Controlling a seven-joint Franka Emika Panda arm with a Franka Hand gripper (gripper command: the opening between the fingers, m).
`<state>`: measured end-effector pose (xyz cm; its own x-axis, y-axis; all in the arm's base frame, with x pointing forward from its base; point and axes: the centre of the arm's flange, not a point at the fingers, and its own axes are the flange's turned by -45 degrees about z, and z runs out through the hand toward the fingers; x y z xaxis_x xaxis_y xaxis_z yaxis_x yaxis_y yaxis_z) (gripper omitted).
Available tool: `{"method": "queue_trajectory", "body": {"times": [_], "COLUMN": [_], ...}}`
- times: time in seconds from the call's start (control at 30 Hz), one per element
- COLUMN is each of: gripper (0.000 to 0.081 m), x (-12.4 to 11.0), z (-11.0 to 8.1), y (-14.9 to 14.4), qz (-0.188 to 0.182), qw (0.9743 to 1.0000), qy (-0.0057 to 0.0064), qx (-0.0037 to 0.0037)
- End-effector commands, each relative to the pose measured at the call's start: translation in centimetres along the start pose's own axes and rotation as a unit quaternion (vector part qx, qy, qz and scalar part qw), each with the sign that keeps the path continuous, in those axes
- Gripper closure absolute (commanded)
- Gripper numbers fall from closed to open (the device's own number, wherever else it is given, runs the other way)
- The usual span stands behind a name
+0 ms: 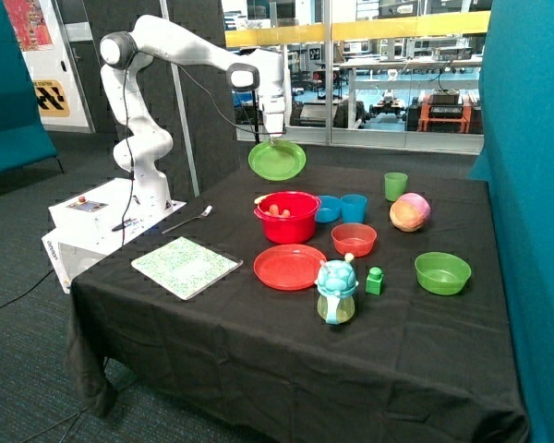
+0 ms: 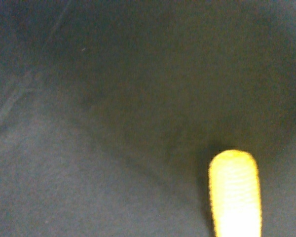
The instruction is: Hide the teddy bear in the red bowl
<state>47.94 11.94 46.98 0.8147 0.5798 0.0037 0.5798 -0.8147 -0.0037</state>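
1. Gripper (image 1: 273, 138) above the table's (image 1: 258, 351) far edge, clamped on the rim of a tilted green plate (image 1: 277, 161)
2. Red bowl (image 1: 287, 218) mid-table, teddy bear (image 1: 279, 210) partly visible inside
3. Flat red plate (image 1: 290, 267) just in front of the bowl

Black-clothed table (image 1: 258, 360), crowded with dishes

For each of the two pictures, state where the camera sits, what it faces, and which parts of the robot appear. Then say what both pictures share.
Outside view: stands off the table's near corner, faces across the table at the arm, whose gripper holds a green plate above the red bowl.
Wrist view: on the arm's wrist, facing dark cloth and a yellow thing; no robot part shows.
Shared: the black tablecloth and the yellow thing by the red bowl, seemingly.
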Motion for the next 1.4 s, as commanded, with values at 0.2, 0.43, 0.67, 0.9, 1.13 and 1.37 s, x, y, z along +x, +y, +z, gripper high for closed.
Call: {"method": "queue_trajectory", "body": {"times": [0.2,0.43,0.67,0.9,1.13,1.37], "gripper": [0.0808,0.0808,0.0808,0.0808,0.0808,0.0808], "x": [0.8,-0.1,-0.2,0.9,1.8,2.5], "z": [-1.0,0.4,1.2,1.4,1.9,2.8], "y": [5.0,8.7,11.5,13.5,14.4,15.9], "qz": [0.049,0.091,0.110,0.116,0.116,0.123], "qw": [0.9988,0.9958,0.9939,0.9932,0.9932,0.9924], "qy": [-0.0017,-0.0017,-0.0016,-0.0016,-0.0016,-0.0016], "qx": [-0.00195,-0.00203,-0.00206,-0.00207,-0.00207,-0.00208]}}
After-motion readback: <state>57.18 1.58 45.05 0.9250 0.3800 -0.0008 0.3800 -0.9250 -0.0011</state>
